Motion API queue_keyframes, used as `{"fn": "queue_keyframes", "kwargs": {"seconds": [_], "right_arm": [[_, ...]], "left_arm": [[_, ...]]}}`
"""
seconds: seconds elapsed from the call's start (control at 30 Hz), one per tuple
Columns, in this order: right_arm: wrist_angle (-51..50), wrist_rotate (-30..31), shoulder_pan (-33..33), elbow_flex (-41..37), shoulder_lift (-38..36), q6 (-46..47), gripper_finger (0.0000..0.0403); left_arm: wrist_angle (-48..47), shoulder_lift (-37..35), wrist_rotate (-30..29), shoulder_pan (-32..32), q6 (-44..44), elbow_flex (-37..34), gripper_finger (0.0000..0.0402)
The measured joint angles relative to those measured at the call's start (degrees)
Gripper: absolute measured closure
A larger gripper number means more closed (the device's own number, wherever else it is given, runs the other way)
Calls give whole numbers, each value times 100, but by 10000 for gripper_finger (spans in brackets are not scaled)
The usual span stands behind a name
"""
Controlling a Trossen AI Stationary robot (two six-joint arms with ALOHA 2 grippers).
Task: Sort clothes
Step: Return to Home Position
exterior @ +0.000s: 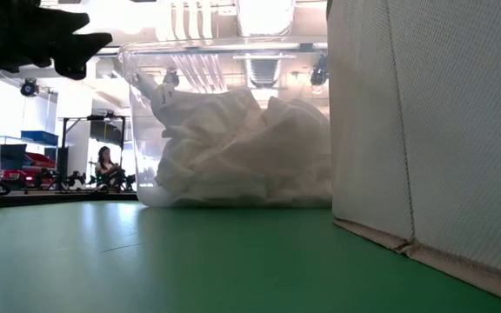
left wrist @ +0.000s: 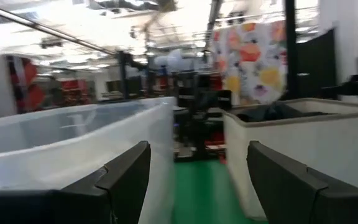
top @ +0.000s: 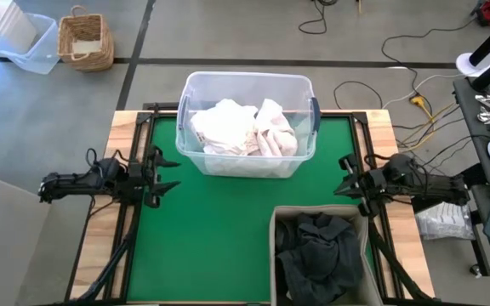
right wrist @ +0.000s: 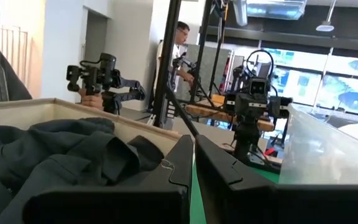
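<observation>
White and pale clothes (top: 243, 127) lie heaped in the clear plastic tub (top: 300, 85) at the far middle of the green table; they also show in the low view (exterior: 242, 148). Dark clothes (top: 317, 251) fill the beige fabric box (top: 273, 223) at the near right, and show in the right wrist view (right wrist: 61, 155). My left gripper (top: 170, 174) hovers open at the table's left edge, pointing level toward the right (left wrist: 197, 168). My right gripper (top: 343, 180) hovers shut at the right edge, pointing left (right wrist: 193, 152). Neither touches anything.
Bare green mat (top: 211, 229) lies between the tub, the box and the left arm. On the floor beyond the far left corner stand a wicker basket (top: 86, 41) and clear bins (top: 24, 42). Cables (top: 398, 59) trail at the far right. People (right wrist: 180, 46) stand beyond the table.
</observation>
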Motion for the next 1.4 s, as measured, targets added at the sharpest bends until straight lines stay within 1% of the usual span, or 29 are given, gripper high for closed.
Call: {"fn": "queue_keyframes", "kwargs": {"seconds": [0.1,0.3,0.4,0.47,0.5,0.6,0.63,0.67,0.87,0.97,1.07,1.13,1.23,1.27,1.4], "right_arm": [[-9,2,0,-9,-4,16,390],[-139,19,-2,-13,-4,-42,390],[-162,20,-2,-13,-4,-32,390],[-188,45,-2,-13,-4,-9,390],[-221,178,-2,-13,-4,31,390],[-426,1187,-2,-28,-7,238,390],[-471,1409,-5,-28,-7,264,390],[-500,1505,-7,-28,-7,285,390],[-639,1631,-2,127,2,844,390],[-652,1619,-2,352,4,1141,390],[-789,1661,-2,628,2,1217,390],[-1213,1921,-2,784,2,1210,390],[-1918,2714,-2,914,8,1245,390],[-1913,2906,-3,881,15,1305,390],[-1800,2961,-2,686,62,1296,390]], "left_arm": [[-250,0,280,-2,-124,-2,157],[-536,4,307,1,-328,-2,157],[-694,8,77,1,-420,-2,158],[-858,21,-117,1,-435,-2,166],[-951,33,-159,1,-444,-3,173],[-998,63,-276,1,-461,-46,203],[-995,77,-277,1,-451,-58,215],[-1002,92,-296,1,-428,-72,229],[-1136,125,-458,1,-410,-101,316],[-1134,125,-459,1,-410,-101,353],[-1156,125,-459,0,-410,-101,385],[-1211,125,-460,0,-412,-101,397],[-1230,125,-555,-2,-408,-103,398],[-1232,125,-604,0,-391,-103,400],[-1234,125,-610,1,-294,-103,401]]}}
